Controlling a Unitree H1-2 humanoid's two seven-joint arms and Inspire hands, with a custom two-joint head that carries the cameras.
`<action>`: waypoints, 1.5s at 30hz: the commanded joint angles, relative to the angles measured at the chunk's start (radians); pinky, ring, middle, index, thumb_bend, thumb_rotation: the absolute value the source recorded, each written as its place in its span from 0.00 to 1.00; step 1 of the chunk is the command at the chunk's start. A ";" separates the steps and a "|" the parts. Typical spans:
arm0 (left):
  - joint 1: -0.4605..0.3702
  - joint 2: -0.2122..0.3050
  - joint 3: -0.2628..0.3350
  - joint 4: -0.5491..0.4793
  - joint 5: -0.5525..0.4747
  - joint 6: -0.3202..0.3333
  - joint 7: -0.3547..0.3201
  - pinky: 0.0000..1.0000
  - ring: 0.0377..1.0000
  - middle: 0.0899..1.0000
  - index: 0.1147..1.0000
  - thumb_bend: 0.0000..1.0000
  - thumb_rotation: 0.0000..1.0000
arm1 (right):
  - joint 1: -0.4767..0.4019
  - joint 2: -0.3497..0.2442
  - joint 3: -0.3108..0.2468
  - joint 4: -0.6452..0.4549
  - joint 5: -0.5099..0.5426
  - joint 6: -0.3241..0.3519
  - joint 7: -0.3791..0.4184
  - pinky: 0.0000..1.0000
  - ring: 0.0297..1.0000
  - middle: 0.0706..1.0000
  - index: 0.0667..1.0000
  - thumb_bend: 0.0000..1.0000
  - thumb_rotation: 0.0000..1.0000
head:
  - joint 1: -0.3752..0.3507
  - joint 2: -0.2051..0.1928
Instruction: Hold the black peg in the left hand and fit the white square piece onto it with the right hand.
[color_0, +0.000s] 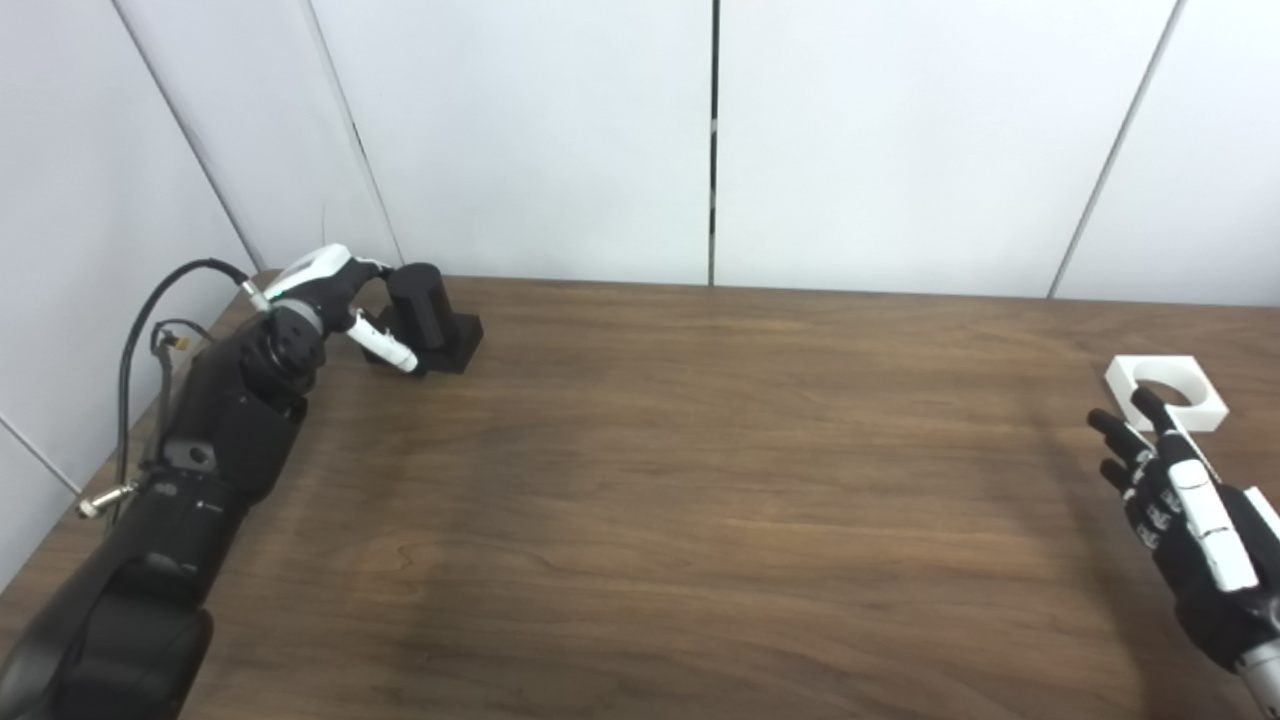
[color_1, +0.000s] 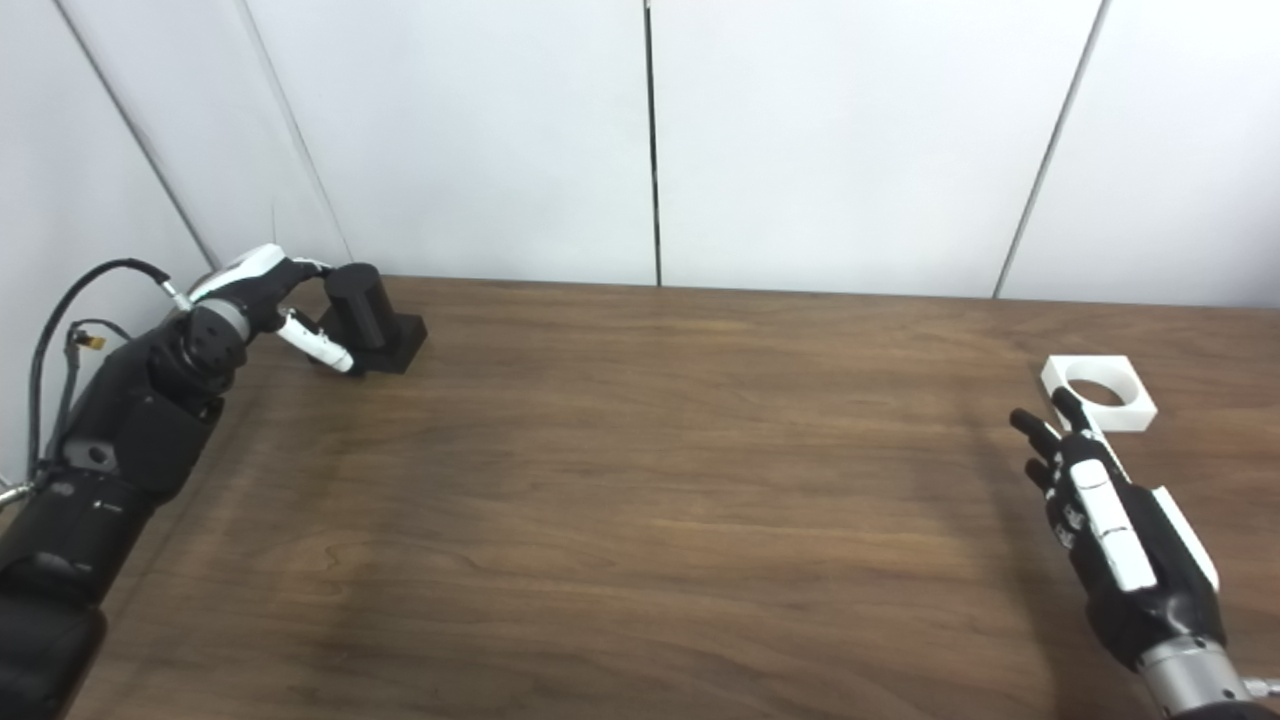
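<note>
The black peg (color_0: 418, 305), an upright cylinder on a square base, stands on the table at the far left. My left hand (color_0: 335, 292) reaches it from the left. Its fingers (color_0: 372, 267) touch the cylinder's top edge and its thumb (color_0: 385, 346) lies in front of the base, not closed round it. At the far right the white square piece (color_0: 1167, 391), with a round hole, lies flat. My right hand (color_1: 1100, 505) hovers just in front of it, open, fingers stretched out, their tips overlapping the piece's near edge in the picture.
The brown wooden table (color_0: 700, 480) is backed by white wall panels (color_0: 560, 140) close behind the peg. A black cable (color_0: 135, 330) loops off my left forearm near the table's left edge. The white piece lies near the right edge.
</note>
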 joint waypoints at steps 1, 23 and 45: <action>-0.062 0.026 -0.002 -0.022 -0.004 -0.019 0.025 1.00 1.00 1.00 0.84 0.99 0.11 | -0.019 -0.013 -0.002 -0.044 0.001 -0.017 0.004 1.00 1.00 0.91 1.00 0.50 0.82 | -0.001 -0.002; -0.059 0.035 -0.151 0.094 0.096 -0.087 0.128 1.00 1.00 1.00 0.68 0.99 0.12 | 0.004 -0.017 -0.019 -0.065 0.014 -0.026 0.014 1.00 0.99 0.85 1.00 0.52 0.83 | -0.009 -0.003; -0.017 -0.002 -0.166 0.138 0.097 -0.132 0.224 1.00 0.93 0.79 0.42 0.53 0.06 | -0.013 -0.023 -0.017 -0.040 0.011 -0.029 0.024 1.00 1.00 0.86 1.00 0.54 0.87 | -0.002 -0.005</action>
